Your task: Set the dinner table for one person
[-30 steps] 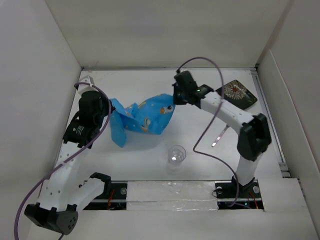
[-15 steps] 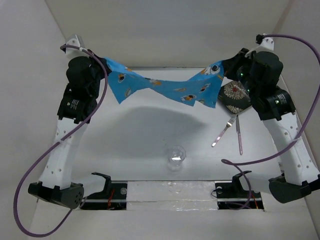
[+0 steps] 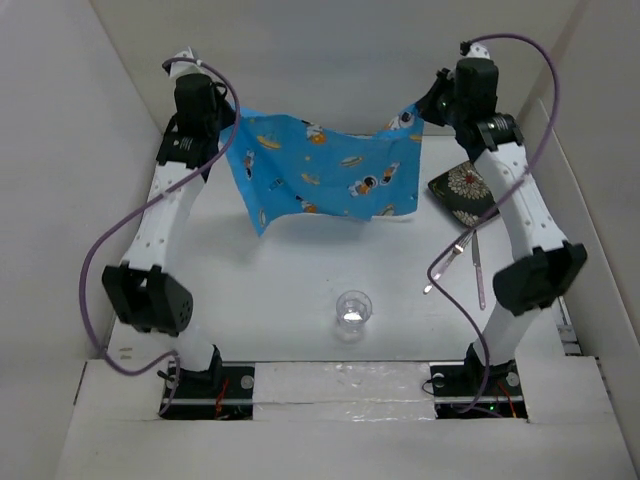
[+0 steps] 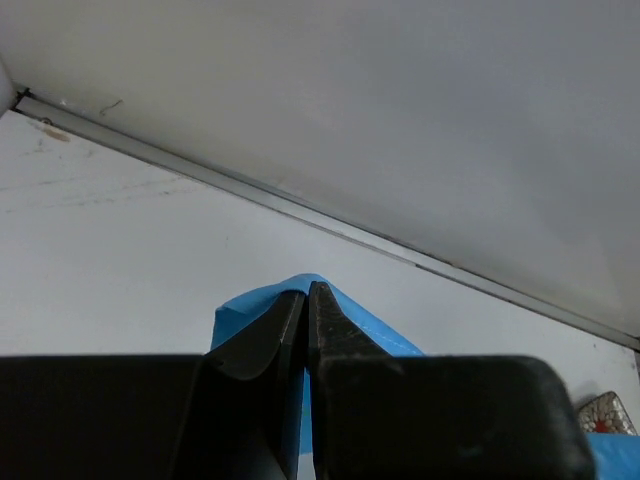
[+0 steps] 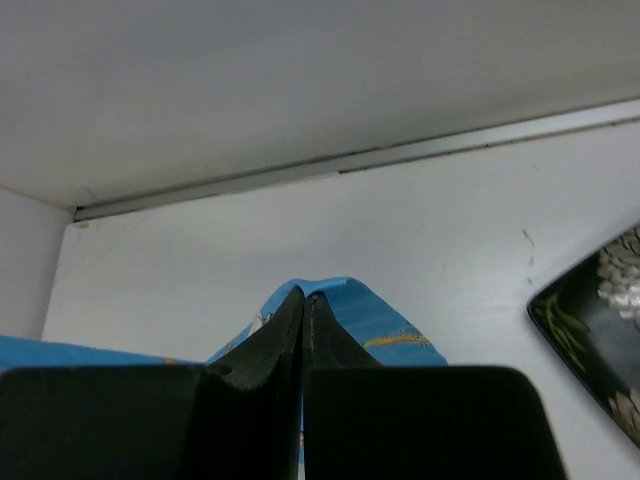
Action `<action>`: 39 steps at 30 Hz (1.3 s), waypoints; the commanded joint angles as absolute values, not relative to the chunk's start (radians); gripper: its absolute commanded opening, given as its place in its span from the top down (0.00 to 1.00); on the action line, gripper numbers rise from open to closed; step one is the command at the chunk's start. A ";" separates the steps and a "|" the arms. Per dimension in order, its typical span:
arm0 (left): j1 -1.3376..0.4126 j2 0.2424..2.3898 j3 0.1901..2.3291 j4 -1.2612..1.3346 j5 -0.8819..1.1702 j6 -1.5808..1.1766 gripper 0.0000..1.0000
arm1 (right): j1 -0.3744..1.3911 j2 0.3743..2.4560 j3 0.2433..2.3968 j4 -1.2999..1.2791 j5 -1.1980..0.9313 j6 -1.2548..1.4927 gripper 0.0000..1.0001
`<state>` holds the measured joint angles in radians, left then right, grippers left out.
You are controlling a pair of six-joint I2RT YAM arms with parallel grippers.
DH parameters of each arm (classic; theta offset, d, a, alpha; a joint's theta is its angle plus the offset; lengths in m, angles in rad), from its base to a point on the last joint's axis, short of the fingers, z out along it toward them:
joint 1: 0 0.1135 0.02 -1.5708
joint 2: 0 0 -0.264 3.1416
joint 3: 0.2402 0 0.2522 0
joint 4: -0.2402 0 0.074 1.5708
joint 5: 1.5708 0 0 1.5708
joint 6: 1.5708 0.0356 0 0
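A blue cartoon-print cloth mat (image 3: 325,172) hangs spread out above the far part of the white dinner table (image 3: 290,275). My left gripper (image 3: 230,124) is shut on its left top corner, and my right gripper (image 3: 420,112) is shut on its right top corner. In the left wrist view the jaws (image 4: 306,291) pinch a blue fold of the mat (image 4: 370,325). In the right wrist view the gripper (image 5: 303,296) pinches the mat (image 5: 395,325) the same way. The mat's lower edge sags in the middle, and its bottom left corner dangles lower.
A dark flower-patterned plate (image 3: 462,190) lies at the right back, also seen as the plate (image 5: 600,320). A fork (image 3: 448,262) and a slim knife (image 3: 479,266) lie near the right arm. A clear glass (image 3: 352,309) stands front centre. White walls close in the back and sides.
The mat hung bunched above the table a second ago. Both arms lifted it, pulled it apart, and have now carried it toward the back wall, stretched wide.
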<state>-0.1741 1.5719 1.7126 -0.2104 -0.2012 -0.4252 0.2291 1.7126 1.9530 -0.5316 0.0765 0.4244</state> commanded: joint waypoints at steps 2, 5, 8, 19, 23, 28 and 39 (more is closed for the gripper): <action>-0.123 1.706 1.943 -0.179 -0.117 -0.469 1.00 | 0.195 1.897 2.291 -0.544 0.032 0.420 1.00; -0.112 1.750 2.078 -0.199 -0.106 -0.485 1.00 | 0.175 1.997 2.555 -0.606 0.017 0.428 1.00; -0.112 1.715 2.070 -0.175 -0.087 -0.495 1.00 | 0.166 1.932 2.505 -0.559 0.008 0.440 1.00; -0.081 1.387 1.238 -0.061 -0.063 -0.499 1.00 | 0.175 1.580 1.398 -0.275 -0.155 0.491 1.00; -0.081 1.361 1.002 -0.020 -0.041 -0.515 1.00 | 0.186 1.575 1.223 -0.265 -0.137 0.495 1.00; -0.081 1.422 0.904 -0.014 -0.038 -0.520 1.00 | 0.186 1.608 1.161 -0.311 -0.132 0.488 1.00; -0.081 1.387 0.793 -0.106 -0.008 -0.540 1.00 | 0.186 1.510 0.940 -0.348 -0.158 0.483 1.00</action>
